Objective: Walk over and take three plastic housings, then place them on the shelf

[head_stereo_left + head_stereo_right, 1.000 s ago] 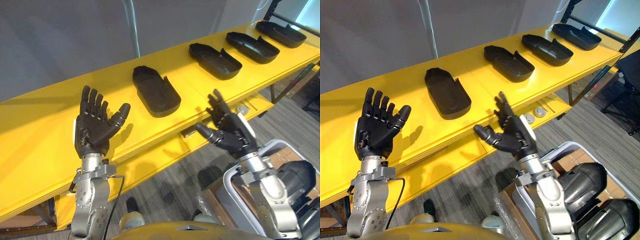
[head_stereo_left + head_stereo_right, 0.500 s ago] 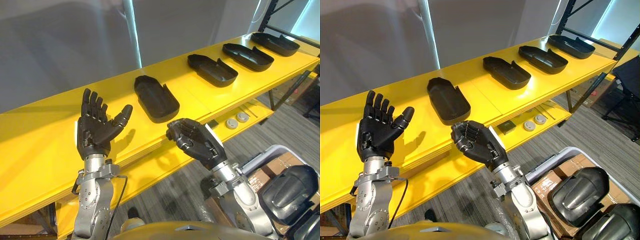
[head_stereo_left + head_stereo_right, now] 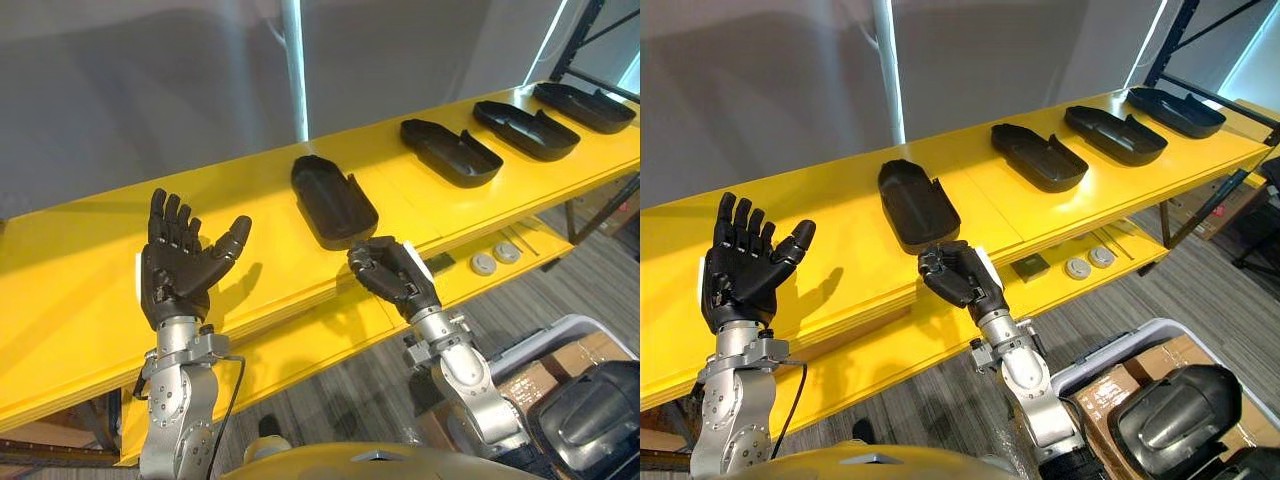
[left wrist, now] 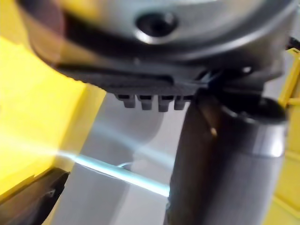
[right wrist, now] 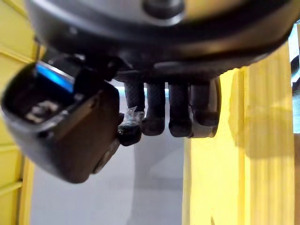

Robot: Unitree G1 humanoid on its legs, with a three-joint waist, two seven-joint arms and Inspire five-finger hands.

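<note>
Your left hand [image 3: 180, 270] is up over the left stretch of the yellow shelf [image 3: 80, 300], palm open, fingers spread, empty. Your right hand [image 3: 392, 275] sits at the shelf's front edge, curled into a fist on nothing. Four black plastic housings lie in a row on the shelf top: the nearest housing [image 3: 333, 200] just behind your right hand, the others [image 3: 450, 152] further right. More dark housings [image 3: 1175, 410] sit in a bin below the shelf's right end. All four housings are still on the shelf; nothing in hand now.

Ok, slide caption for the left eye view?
Left robot hand open, right robot hand curled empty, before four black housings on a yellow shelf.
</note>
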